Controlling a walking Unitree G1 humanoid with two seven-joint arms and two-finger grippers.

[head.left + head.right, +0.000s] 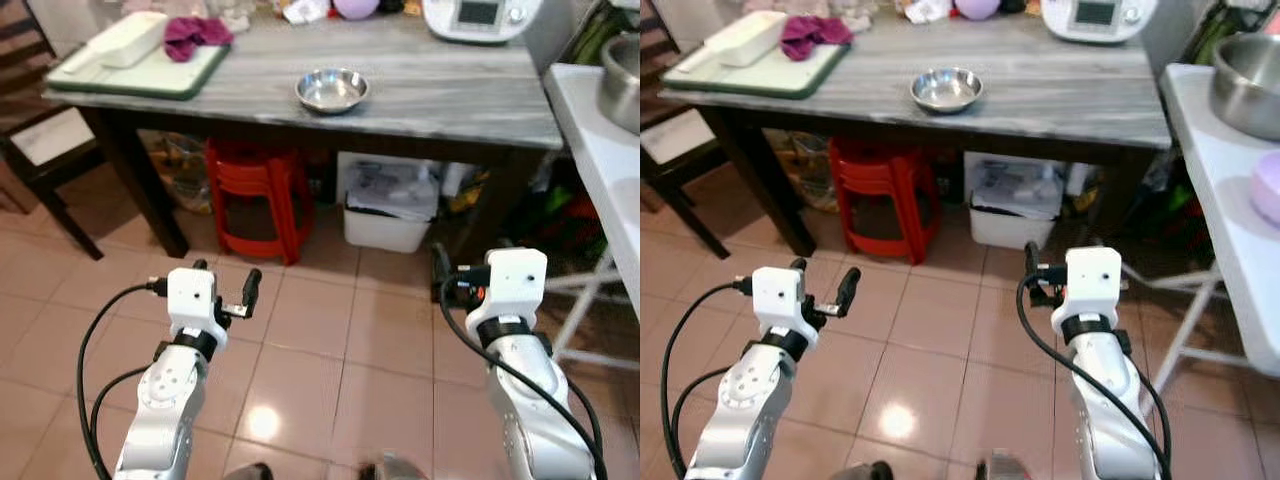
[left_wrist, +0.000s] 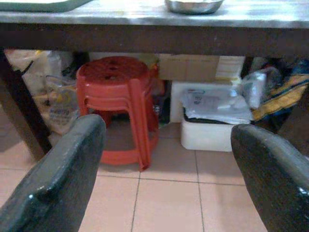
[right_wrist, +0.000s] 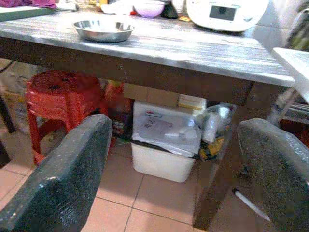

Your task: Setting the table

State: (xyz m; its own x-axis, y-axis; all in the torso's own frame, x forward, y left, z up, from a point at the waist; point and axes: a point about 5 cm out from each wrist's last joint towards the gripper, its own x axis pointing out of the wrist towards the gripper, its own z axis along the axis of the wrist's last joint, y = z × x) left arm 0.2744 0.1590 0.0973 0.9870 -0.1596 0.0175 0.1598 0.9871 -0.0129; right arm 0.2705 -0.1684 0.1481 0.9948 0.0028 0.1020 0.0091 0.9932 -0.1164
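The steel bowl point(image 1: 332, 89) is seen ahead on the grey surface point(image 1: 450, 95), between both arms; left gripper point(image 1: 226, 291) and right gripper point(image 3: 171, 169) are held low with jaws spread, the bowl well beyond them.

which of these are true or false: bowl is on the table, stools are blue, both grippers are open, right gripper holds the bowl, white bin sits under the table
1. The bowl is on the table. True.
2. The stools are blue. False: they are red, stacked under the table.
3. Both grippers are open. True: the left gripper and right gripper each show fingers spread apart with nothing between.
4. The right gripper holds the bowl. False: it is empty, hanging over the floor short of the table.
5. A white bin sits under the table. True, beside the stools.
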